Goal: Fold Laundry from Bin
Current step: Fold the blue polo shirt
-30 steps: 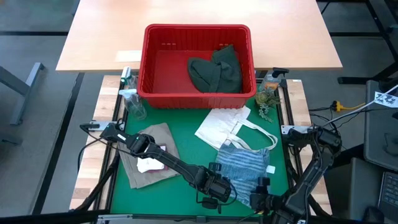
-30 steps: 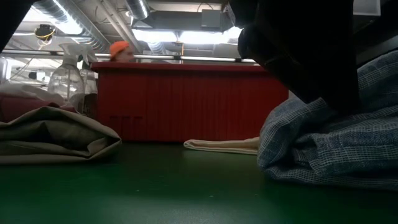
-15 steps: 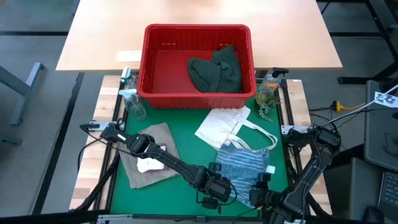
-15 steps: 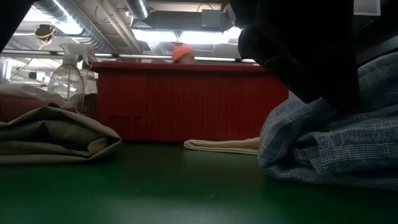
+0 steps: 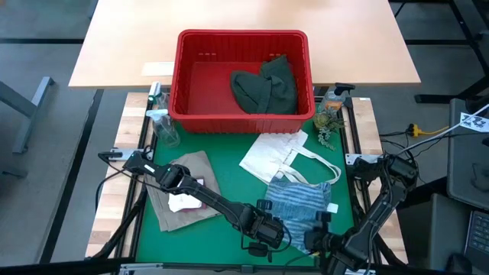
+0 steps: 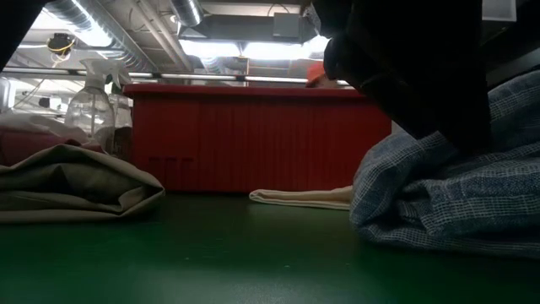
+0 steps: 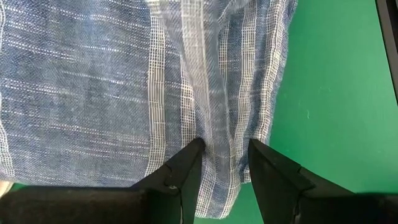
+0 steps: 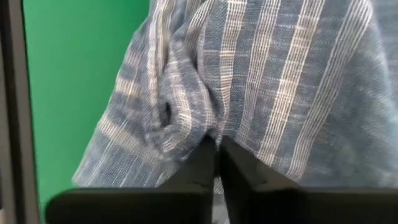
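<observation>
the right gripper's fingers pinch the blue-white striped shirt (image 5: pixel 302 206) at its near edge on the green mat (image 5: pixel 229 172); the left gripper's are part open around a fold. lift together, evenly, keeping the hem taut.

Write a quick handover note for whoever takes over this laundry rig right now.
Left gripper: part open around a fold of the blue-white striped shirt at the mat's near edge.
Right gripper: shut on the same shirt.
Tan garment lies on the left of the mat, small white cloth on it.
Dark green garment is in the red bin.
Left to do: fold the shirt, then empty the bin.
</observation>
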Tool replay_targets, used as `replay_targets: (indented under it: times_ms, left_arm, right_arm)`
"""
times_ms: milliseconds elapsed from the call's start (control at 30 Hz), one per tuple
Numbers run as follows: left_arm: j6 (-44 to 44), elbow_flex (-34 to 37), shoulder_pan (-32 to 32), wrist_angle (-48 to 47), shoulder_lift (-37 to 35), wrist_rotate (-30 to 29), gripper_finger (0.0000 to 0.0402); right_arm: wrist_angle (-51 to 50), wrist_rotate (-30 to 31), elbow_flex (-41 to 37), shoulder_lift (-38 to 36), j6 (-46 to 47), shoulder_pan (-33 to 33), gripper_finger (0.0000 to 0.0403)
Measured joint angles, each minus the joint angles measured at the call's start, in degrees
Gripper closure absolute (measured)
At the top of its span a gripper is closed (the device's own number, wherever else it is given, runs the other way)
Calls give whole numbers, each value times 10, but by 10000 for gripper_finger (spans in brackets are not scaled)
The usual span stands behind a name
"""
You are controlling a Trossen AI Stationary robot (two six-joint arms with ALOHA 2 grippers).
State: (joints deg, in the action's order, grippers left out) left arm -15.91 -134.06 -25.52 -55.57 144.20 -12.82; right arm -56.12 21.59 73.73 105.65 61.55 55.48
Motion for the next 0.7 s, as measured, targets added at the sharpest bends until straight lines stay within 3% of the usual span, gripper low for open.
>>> replay_targets:
  times_ms: [400, 700]
  left_arm:
    - [0, 0, 0, 13, 0, 0, 277]
    - [0, 0, 3, 49, 0, 0, 276]
  right_arm:
    - [19, -148, 0, 0, 33, 32, 399]
    - [48, -188, 0, 0, 31, 46, 354]
